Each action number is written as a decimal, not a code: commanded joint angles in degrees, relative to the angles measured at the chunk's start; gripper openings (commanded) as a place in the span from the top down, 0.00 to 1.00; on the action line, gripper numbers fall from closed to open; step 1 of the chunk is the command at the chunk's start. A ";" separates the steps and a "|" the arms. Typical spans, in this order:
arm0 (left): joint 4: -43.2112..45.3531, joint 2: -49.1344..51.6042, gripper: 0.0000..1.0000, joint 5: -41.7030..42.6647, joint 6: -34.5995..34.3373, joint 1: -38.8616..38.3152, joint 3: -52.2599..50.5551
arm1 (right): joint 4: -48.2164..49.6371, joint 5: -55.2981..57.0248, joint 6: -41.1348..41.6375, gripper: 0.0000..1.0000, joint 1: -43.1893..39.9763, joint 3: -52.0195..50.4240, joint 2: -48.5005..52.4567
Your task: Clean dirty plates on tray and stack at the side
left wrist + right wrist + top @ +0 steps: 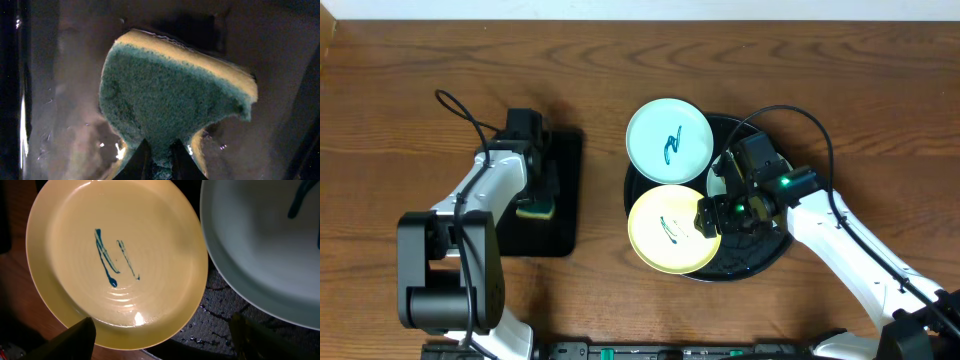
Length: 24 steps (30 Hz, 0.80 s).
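Both arms: white shells, black joints. L arm (485,195) has boxy black base (445,275) and thin black cable loop (458,112). R arm (850,245) has black cable arc (800,112), green LEDs (783,182) nr wrist. L gripper (538,192), R gripper (712,218): black.

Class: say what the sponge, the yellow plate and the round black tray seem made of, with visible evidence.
Sponge: soft yellow foam under a coarse green scouring layer, fibrous and squashed. Yellow plate: glossy, likely plastic or glazed ceramic; highlights show. Tray: shiny black, probably plastic; seemingly wet speckles glint.
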 commanded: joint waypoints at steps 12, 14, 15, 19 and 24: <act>-3.39 -14.49 0.93 -0.26 -0.55 0.09 -0.11 | -0.07 2.23 0.92 0.16 0.59 1.07 0.28; -4.35 -14.47 0.92 -0.26 -0.55 0.09 -0.11 | -0.07 2.23 0.92 0.15 0.59 1.09 0.28; -4.61 -14.47 0.93 -0.26 -0.55 0.09 -0.11 | -0.07 2.23 0.92 0.15 0.59 1.07 0.28; -5.05 -14.47 0.93 -0.26 -0.57 0.09 -0.11 | -0.04 2.25 0.90 0.15 0.59 1.09 0.28; -5.70 -14.47 0.93 -0.26 -0.55 0.09 -0.13 | 0.00 3.30 0.90 0.14 0.59 1.09 0.28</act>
